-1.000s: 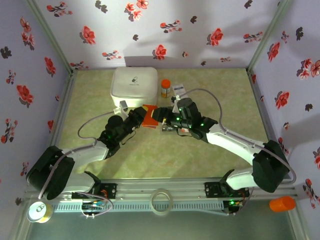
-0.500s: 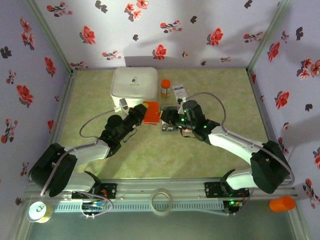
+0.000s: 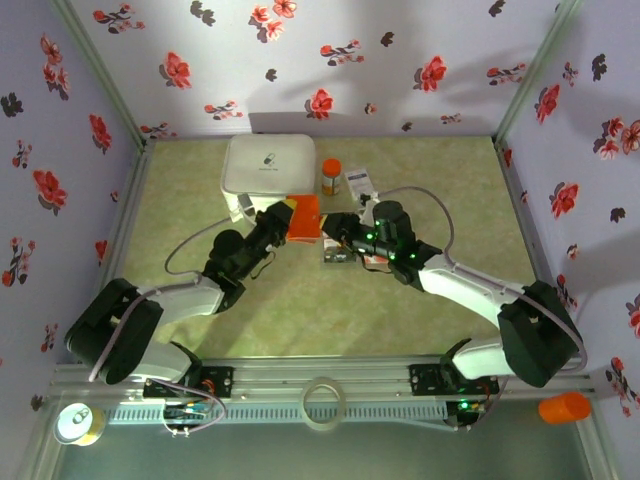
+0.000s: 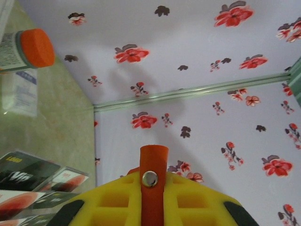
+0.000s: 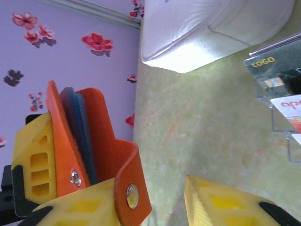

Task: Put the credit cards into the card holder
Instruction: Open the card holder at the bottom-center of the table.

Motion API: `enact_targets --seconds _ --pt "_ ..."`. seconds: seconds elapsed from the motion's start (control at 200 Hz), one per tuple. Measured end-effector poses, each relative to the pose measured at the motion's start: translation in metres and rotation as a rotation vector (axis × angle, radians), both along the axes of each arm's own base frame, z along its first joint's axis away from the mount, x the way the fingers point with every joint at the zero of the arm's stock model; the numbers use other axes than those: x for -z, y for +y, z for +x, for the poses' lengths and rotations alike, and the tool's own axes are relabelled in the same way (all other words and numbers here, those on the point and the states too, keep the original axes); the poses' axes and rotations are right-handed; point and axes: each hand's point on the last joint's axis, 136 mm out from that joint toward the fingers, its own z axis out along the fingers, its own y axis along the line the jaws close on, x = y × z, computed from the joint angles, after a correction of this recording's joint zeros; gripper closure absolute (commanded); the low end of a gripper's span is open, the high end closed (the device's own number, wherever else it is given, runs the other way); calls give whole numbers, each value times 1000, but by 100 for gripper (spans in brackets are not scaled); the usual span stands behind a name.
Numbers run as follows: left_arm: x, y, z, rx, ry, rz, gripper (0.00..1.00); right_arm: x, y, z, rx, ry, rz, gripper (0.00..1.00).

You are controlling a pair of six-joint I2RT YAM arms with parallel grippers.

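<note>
top external: the left pincer [image 3: 286, 220] is clenched on the card holder [image 3: 305, 218], which is held off the table [image 3: 420, 170] between the arms and just in front of the white box [image 3: 265, 165]. the right pincer [image 3: 334, 228] sits just beside the holder's other edge, with the credit cards [image 3: 338, 252] near it on the table. the holder's long axis runs roughly away from the arm bases.

left wrist: the holder's snap strap [image 4: 153, 162] rises between the yellow fingers [image 4: 197, 202]. the cards [image 4: 28, 174] lie off to the lower left.

right wrist: the holder [image 5: 89, 127] stands on edge, its leaves slightly fanned and blue lining showing. the strap [image 5: 129, 188] drapes against one finger of the right pincer [image 5: 157, 195], whose jaws stand apart, grasping nothing. the cards [image 5: 277, 70] sit in a clear stand.

the step looks like opening the holder, and no card appears to be inside yet. next, the right pincer would need to catch the strap or a leaf and spread it before fetching a card.
</note>
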Motion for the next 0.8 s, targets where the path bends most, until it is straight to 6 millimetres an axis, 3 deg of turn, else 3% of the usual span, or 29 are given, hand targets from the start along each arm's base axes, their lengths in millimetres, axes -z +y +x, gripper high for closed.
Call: enact_targets --seconds 0.25,0.495,0.615,0.705,0.8 --pt "-20 4 3 -18 -35 -64 100 -24 6 3 -10 -10 124 57" --pt "-22 8 6 -37 -32 -79 100 -50 14 2 -50 -34 243 58" --pt "-19 0 5 -14 -25 -75 100 -58 18 -2 -83 -46 280 67" --pt "-20 -2 5 -10 -25 -75 100 -55 20 -2 -91 -29 286 78" --pt "-22 -3 7 -10 -29 -78 100 -51 22 0 -92 -12 291 83"
